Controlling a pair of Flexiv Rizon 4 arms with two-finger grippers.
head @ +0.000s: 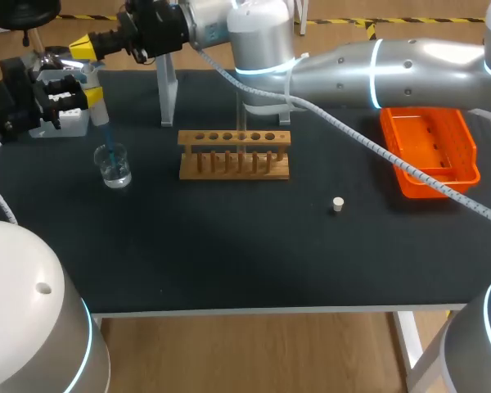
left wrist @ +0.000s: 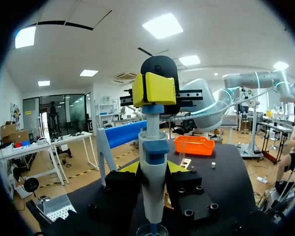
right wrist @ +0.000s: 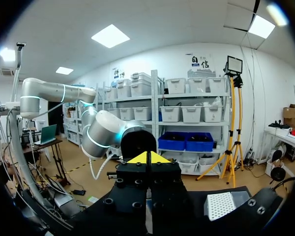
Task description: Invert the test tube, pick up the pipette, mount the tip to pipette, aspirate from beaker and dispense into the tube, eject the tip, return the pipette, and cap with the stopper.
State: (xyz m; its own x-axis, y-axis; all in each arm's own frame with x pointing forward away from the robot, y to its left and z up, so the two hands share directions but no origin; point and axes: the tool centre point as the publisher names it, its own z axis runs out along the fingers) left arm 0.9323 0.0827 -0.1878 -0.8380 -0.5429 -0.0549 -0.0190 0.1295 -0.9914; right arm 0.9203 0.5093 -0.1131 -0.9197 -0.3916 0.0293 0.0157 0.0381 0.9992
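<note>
Gripping white, blue-collared pipette (left wrist: 154, 196), left hand (left wrist: 155, 168), bluish tip (head: 105, 139) in clear beaker (head: 114, 169), right hand (head: 83, 47) closed atop it.

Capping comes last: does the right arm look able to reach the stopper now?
Probably yes: the stopper lies alone on the bare table with nothing over it, though the right gripper is away at the top of the pipette.

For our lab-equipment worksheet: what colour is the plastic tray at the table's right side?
Bright orange. The tray shows best in the head view.

Beaker (left wrist: 152, 230) cut off at edge, L wrist view.
</note>
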